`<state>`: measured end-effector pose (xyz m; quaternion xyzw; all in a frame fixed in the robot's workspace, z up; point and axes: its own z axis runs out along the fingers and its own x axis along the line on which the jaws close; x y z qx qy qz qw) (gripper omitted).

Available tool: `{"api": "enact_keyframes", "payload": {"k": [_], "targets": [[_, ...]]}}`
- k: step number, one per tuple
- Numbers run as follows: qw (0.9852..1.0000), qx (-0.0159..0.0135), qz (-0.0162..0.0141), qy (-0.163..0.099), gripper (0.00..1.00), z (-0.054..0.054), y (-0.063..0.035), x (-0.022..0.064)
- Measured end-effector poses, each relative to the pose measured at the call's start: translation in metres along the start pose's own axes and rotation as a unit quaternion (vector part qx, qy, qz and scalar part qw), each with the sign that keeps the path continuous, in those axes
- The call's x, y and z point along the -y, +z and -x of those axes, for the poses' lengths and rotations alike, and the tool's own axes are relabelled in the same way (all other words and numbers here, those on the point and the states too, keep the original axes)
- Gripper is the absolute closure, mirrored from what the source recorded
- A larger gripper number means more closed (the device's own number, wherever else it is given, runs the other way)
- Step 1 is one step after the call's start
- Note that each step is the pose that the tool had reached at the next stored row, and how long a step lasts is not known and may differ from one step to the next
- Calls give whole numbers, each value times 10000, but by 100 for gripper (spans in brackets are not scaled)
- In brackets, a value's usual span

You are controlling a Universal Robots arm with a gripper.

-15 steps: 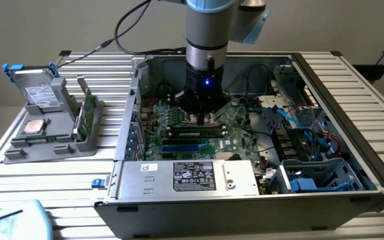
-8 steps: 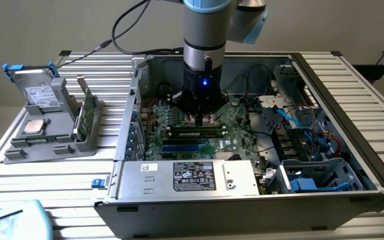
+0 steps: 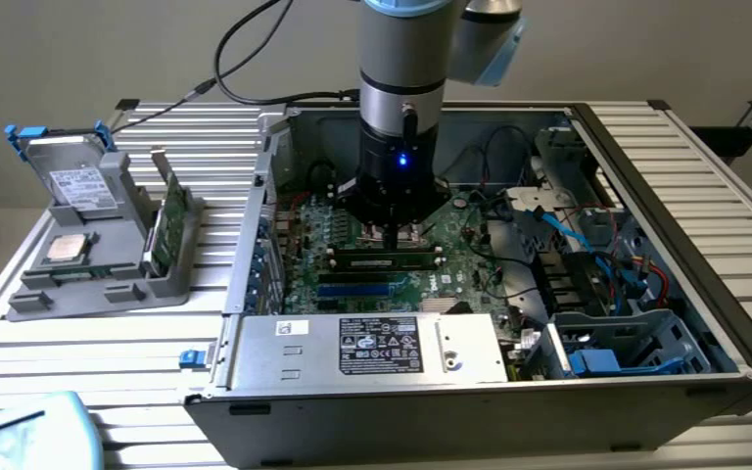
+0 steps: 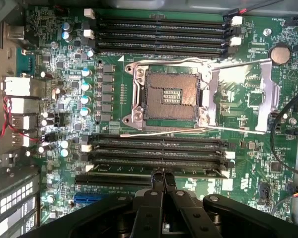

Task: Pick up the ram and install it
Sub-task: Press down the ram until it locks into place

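The ram (image 3: 383,260) is a long green stick with dark chips, lying in a motherboard slot just in front of the processor socket. In the wrist view the ram (image 4: 114,173) shows edge-on as a thin green strip along that slot. My gripper (image 3: 396,235) hangs straight down inside the open case, over the stick's middle. Its two black fingers (image 4: 156,184) are pressed together, and the gripper (image 4: 163,174) meets the stick's top edge. The fingers close along the stick's length, not across it. I cannot tell whether the slot's end latches are closed.
The open processor socket (image 4: 171,94) sits mid-board with empty memory slots (image 4: 159,34) beyond it. A grey power supply (image 3: 369,348) and blue drive cage (image 3: 611,352) fill the case's near side. On the exterior view's left, a grey holder (image 3: 95,284) carries a drive (image 3: 75,181), a silver processor (image 3: 66,248) and another green stick (image 3: 167,220).
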<state>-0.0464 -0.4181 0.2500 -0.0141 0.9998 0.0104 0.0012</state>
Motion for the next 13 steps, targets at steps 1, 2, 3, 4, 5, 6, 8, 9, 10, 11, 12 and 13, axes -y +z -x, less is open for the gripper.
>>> {"api": "enact_keyframes", "payload": {"k": [1,2,3,4,5,6,8,9,10,11,12,13], "targets": [[10000,0,0,5,89,0,-1,16],[10000,0,0,11,89,-1,-2,34],[10000,1,1,17,89,-1,-2,48],[10000,1,0,27,89,-2,-3,60],[10000,1,0,36,89,-2,-3,68],[10000,1,0,48,89,-6,-3,70],[10000,2,0,54,89,-20,-3,70],[10000,2,0,54,89,-20,-3,70],[10000,1,0,53,89,-21,-3,71],[10000,1,0,54,89,-21,-3,71],[10000,1,0,54,89,-21,-3,71],[10000,2,0,54,89,-21,-3,71]]}}
